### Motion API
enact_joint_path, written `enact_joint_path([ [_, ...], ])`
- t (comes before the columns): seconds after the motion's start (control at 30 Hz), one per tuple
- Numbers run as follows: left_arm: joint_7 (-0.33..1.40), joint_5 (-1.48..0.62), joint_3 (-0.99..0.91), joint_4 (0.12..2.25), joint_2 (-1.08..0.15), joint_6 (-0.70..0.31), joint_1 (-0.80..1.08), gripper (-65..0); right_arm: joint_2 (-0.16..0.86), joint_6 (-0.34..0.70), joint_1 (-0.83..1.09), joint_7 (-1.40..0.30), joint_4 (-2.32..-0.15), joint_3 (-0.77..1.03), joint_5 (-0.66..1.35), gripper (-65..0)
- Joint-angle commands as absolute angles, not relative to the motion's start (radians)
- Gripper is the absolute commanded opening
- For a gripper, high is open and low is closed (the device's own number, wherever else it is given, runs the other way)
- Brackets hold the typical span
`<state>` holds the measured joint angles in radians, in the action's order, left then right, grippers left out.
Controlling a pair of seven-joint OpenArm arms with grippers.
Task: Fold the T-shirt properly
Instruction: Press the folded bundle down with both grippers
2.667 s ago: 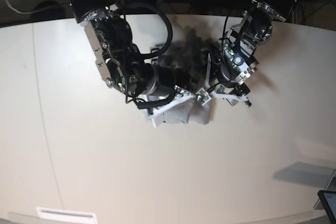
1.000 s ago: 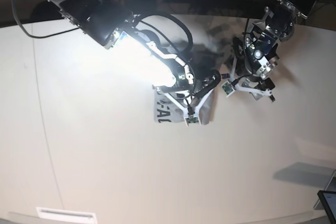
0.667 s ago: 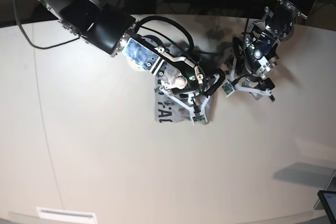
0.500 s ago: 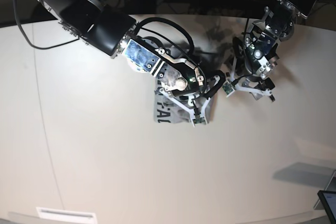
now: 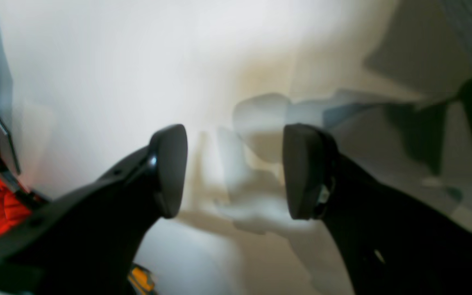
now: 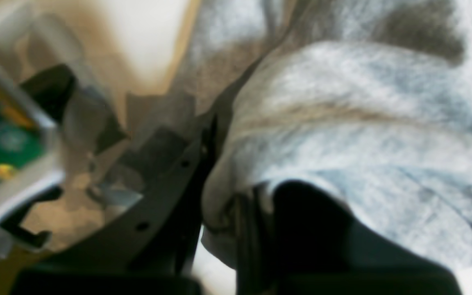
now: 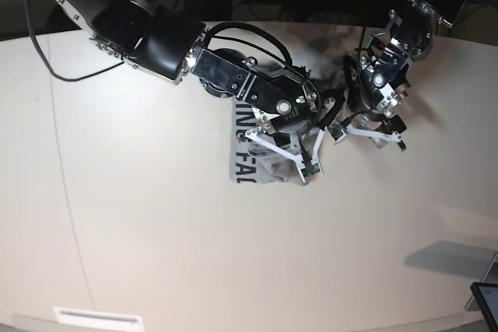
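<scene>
Right gripper [image 6: 236,213] is clamped on a bunched fold of the T-shirt [image 6: 342,123]: in the right wrist view the two dark fingers [image 6: 170,192] sit nearly together with grey heathered cloth pinched between them and billowing out above and to the right of the grip. In the base view the same gripper [image 7: 299,162] sits at the right-hand edge of the T-shirt [image 7: 253,165], its arm reaching in from the upper left of that view and covering the upper part of the garment. The T-shirt lies as a compact folded bundle near the middle of the bench [image 7: 156,254], with black block lettering visible on its left portion; the letters are partly covered and cannot be read in full. Left gripper [image 5: 234,168] stands apart, with a wide gap between its fingers [image 5: 170,168] and nothing between them; only the pale bench surface and soft shadows show through the gap, though the view is blurred, so fine detail there is uncertain. In the base view the left gripper [image 7: 366,134] hangs just to the right of the T-shirt bundle, close to the right gripper but apart from the cloth as far as can be seen. A dark screen corner [image 7: 486,299] shows at the lower right edge of the bench.
</scene>
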<state>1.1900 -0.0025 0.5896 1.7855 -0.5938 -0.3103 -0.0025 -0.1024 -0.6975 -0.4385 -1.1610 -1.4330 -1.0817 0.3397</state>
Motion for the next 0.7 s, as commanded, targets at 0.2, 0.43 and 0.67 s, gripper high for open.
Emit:
enact_joint_path([
  [0.2, 1.187, -0.039, 0.593, 1.785, -0.601, -0.315, -0.002, -28.6, -0.116, -0.698, -0.467, -1.142, -1.461, -1.079, 0.328, -65.0],
  [0.43, 1.187, -0.035, 0.593, 1.785, -0.601, -0.315, 0.013, -28.6, -0.116, -0.698, -0.467, -1.115, -1.577, -1.101, 0.334, -58.8],
  [0.67, 1.187, -0.031, 0.587, 1.785, -0.605, -0.315, 0.036, -28.6, -0.116, -0.698, -0.466, -1.115, -1.626, -1.099, 0.334, -28.7],
])
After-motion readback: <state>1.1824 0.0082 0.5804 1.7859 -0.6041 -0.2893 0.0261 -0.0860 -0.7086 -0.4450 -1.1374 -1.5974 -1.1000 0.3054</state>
